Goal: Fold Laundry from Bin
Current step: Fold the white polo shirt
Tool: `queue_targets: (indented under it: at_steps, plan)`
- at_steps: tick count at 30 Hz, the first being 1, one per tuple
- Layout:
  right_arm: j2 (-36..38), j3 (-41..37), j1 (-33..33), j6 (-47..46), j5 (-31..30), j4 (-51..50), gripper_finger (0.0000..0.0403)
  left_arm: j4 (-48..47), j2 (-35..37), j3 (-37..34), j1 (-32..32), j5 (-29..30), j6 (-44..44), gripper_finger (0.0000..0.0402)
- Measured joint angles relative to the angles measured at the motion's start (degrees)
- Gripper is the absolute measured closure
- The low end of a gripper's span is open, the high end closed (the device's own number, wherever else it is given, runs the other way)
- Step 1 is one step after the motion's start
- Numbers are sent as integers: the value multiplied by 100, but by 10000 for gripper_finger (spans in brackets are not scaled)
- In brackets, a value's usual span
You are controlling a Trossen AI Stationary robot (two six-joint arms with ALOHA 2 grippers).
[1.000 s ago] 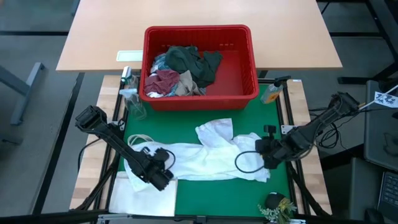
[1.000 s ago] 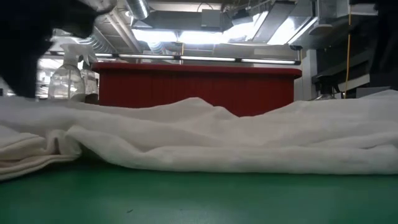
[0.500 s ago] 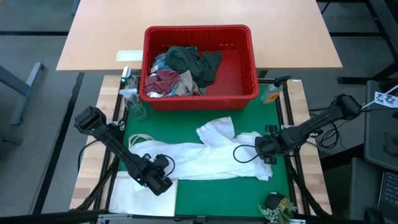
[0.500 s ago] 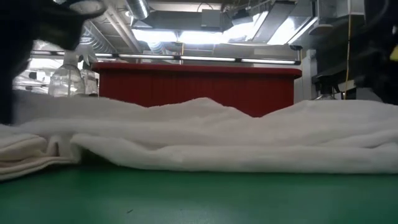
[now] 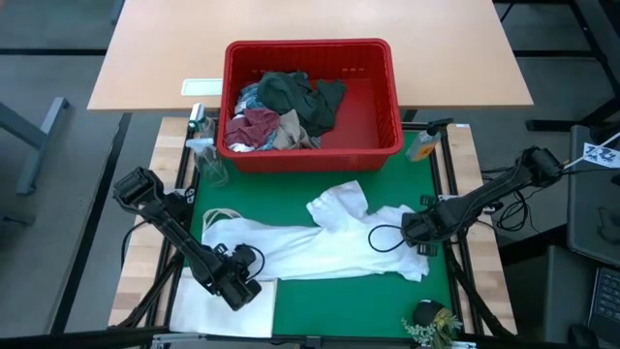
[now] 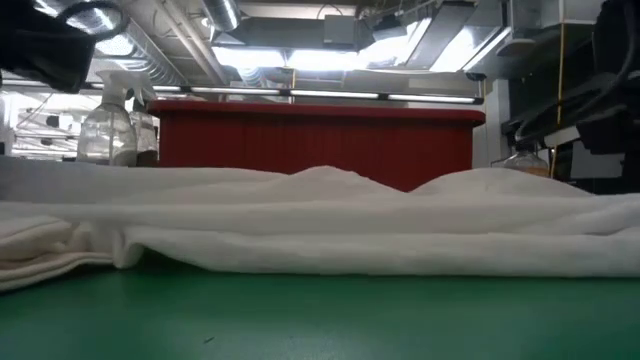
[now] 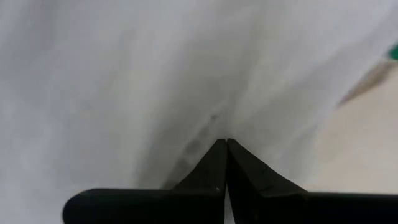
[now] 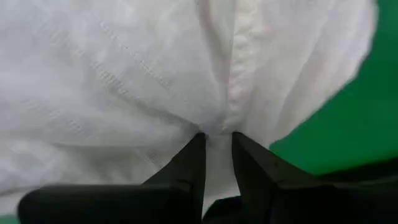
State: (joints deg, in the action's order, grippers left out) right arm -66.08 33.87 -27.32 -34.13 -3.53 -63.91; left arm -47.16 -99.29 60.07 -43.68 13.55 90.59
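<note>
The white garment [image 5: 320, 247] now lies stretched flatter at lower centre; left gripper [image 5: 242, 281] and right gripper [image 5: 415, 233] each pinch its ends.

Soft, faintly ribbed white cloth garment [image 5: 320, 247] lies on matt green mat [image 5: 329, 301]; the red bin [image 5: 387, 116] looks like smooth plastic.

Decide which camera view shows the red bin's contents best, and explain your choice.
The high view: it looks down into the bin onto the laundry piled at one end. The low view shows only the bin's side wall; the wrist views show only white cloth and some of the green mat.
</note>
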Motion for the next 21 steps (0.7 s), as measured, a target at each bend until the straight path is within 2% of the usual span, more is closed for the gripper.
queue_targets:
  at_steps: [8,14,21]
  plan:
    - [0,870,-1,9,-240,-880,323,-6,0,419,45,254,-460,399]
    - [0,1358,-1,131,-244,-897,323,5,0,494,252,274,-414,399]
    - [0,1414,-1,146,-247,-746,323,8,0,494,625,156,-539,387]
